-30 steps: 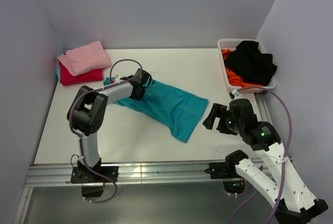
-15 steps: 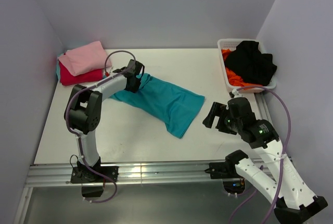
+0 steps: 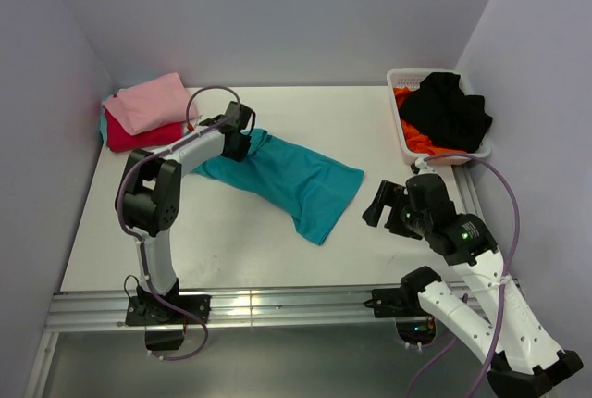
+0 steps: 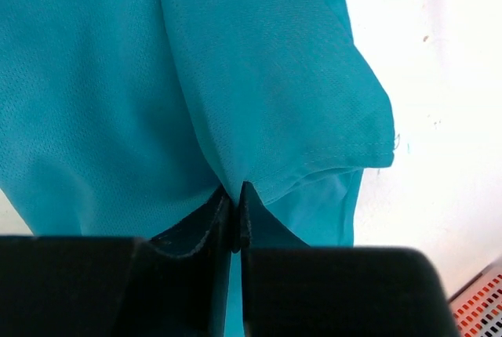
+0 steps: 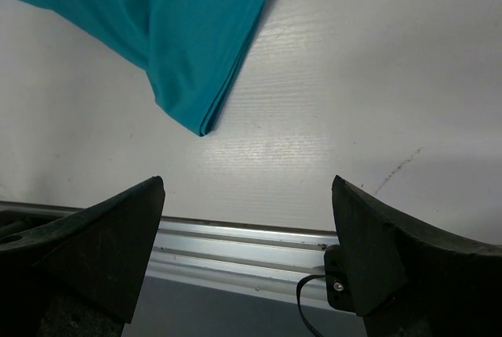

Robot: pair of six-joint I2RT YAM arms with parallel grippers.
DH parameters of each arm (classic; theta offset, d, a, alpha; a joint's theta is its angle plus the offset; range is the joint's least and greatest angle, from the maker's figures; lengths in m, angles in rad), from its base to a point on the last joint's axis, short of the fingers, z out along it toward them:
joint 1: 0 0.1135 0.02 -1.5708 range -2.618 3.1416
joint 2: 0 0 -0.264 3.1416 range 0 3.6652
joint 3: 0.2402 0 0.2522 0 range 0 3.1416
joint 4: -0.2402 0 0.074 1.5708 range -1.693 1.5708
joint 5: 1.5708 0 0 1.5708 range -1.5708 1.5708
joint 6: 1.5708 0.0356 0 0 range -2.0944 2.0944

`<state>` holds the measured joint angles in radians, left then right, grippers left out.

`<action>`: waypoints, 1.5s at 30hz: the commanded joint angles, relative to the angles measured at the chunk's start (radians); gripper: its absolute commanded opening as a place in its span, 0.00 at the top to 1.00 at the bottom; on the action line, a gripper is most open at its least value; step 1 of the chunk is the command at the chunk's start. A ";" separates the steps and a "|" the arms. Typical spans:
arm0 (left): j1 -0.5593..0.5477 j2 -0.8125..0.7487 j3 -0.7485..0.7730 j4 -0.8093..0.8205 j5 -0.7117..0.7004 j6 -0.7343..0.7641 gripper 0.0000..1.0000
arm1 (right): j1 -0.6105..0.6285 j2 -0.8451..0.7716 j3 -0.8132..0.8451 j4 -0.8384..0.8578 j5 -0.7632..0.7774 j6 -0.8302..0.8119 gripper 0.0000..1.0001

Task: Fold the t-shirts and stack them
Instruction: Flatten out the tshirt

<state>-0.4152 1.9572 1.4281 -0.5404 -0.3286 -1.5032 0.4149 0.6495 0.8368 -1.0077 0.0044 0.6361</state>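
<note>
A teal t-shirt point(image 3: 296, 180), folded long and narrow, lies across the middle of the table. My left gripper point(image 3: 242, 143) is shut on its far left end; the left wrist view shows the pads pinching a fold of the teal cloth point(image 4: 235, 78). My right gripper point(image 3: 381, 208) is open and empty, just right of the shirt's near end point(image 5: 188, 55). A pink t-shirt point(image 3: 150, 102) lies folded on a red one point(image 3: 139, 136) at the far left. A black t-shirt point(image 3: 449, 109) and an orange one point(image 3: 418, 141) fill the basket.
The white lattice basket point(image 3: 404, 79) stands at the far right corner; its edge shows in the left wrist view point(image 4: 478, 306). The table's metal front rail point(image 5: 243, 255) runs under my right gripper. Purple walls close in the left, back and right sides.
My left gripper has pulled the teal shirt's far end toward the far left, and the whole shirt has slid that way. The right arm has barely moved.
</note>
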 commanded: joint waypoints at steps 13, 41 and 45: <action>0.024 0.003 0.043 -0.010 0.025 0.031 0.71 | 0.005 -0.011 0.018 0.009 0.032 0.011 0.06; 0.053 -0.099 0.095 -0.082 0.028 0.141 1.00 | -0.007 0.444 0.174 0.199 0.063 -0.006 0.06; 0.064 -0.129 0.084 -0.102 0.051 0.172 1.00 | -0.050 0.772 0.321 0.204 0.080 -0.042 0.09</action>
<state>-0.3637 1.9087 1.5085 -0.6170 -0.2852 -1.3750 0.3977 1.2797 1.0676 -0.8539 0.0418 0.6292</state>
